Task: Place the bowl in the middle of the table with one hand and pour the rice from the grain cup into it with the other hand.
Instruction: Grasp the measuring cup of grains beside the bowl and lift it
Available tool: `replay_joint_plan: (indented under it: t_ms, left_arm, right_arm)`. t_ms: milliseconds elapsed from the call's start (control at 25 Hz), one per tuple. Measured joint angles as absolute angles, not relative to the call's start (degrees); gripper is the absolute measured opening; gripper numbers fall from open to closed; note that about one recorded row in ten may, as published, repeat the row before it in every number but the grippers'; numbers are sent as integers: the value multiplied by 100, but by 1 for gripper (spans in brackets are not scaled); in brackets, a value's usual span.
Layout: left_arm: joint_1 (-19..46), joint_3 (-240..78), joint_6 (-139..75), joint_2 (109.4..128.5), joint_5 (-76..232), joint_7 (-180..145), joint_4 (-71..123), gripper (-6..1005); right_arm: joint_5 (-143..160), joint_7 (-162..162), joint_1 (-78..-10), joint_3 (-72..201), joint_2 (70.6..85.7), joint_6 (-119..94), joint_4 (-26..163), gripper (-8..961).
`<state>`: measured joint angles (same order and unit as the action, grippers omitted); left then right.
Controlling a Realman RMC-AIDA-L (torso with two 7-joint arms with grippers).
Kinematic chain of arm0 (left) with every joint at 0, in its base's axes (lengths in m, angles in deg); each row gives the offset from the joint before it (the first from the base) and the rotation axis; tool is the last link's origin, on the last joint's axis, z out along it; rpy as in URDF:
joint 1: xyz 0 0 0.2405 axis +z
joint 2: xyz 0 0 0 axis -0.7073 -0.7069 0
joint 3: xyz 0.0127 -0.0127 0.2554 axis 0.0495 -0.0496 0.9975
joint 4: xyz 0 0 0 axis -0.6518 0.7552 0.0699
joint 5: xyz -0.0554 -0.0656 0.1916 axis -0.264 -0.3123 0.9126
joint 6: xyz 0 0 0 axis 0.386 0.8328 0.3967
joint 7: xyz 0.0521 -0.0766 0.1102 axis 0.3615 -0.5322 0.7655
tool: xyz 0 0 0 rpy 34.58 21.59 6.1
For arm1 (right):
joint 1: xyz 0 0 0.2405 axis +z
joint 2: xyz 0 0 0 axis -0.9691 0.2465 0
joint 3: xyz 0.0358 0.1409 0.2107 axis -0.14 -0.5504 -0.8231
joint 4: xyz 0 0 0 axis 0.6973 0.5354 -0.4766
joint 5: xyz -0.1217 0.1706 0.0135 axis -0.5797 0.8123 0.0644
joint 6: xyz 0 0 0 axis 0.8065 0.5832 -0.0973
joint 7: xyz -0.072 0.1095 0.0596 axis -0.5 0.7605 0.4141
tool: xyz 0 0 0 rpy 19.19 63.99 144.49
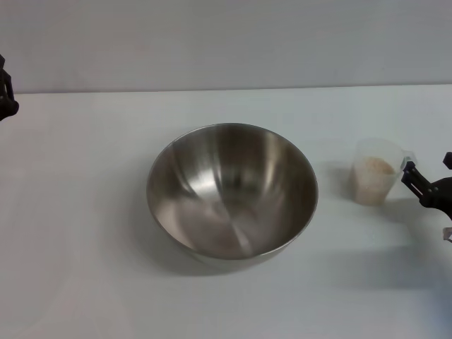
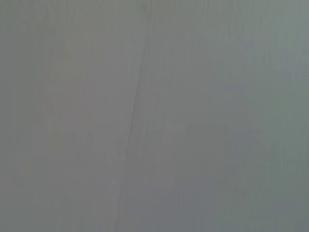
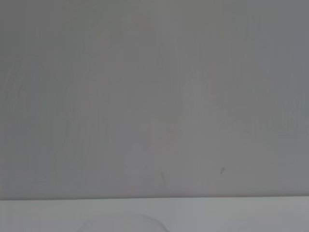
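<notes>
So going left to right: the left gripper (image 1: pixel 6 92) is barely in shot at the far left edge of the head view, parked well away from everything, and I honestly can't tell whether it's spread or closed. Middle of the table (image 1: pixel 78 212) sits the bowl (image 1: pixel 232 191), upright, mouth facing up, nothing in it yet, so that half of the job looks done to me. It's round, so no real long axis to speak of. Right of it, apart from the bowl, stands the grain cup (image 1: pixel 376 171), also upright with the rice (image 1: pixel 371 178) filling most of it; its long axis runs vertical and the little handle sticks out toward the right gripper (image 1: pixel 424 185). That one sits just beside the handle at the right edge, fingers spread wide open, holding nothing as far as I can see. My guess on handling: thin clear plastic, light even when loaded, a bit slick and probably squeezable, so grab it by the handle or low on the wall and go easy. Tip it too fast and loose grains will scatter past the steel rim.
</notes>
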<state>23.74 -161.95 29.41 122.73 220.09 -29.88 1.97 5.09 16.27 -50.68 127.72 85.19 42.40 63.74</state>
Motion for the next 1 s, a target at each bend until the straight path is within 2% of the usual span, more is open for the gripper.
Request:
replay_joint_plan:
  t_ms: [400,720,920,1000]
  left_arm:
    - [2375,-16184,2985,12276,22009,-2992,192,208]
    - [2375,-16184,3037,12276,22009,-2997,188,209]
    - [2375,-16184,3044,12276,22005,-2997,188,209]
    - [2373,-16185,3048,12274,22001,-2997,188,209]
  right_arm:
    - [509,1627,-5051,12775,8519,4083,6451,814]
    - [509,1627,-4951,12784,8519,4018,6440,545]
    - [452,1627,-4929,12790,8519,4018,6430,437]
    - [451,1627,-4928,12790,8520,4018,6433,428]
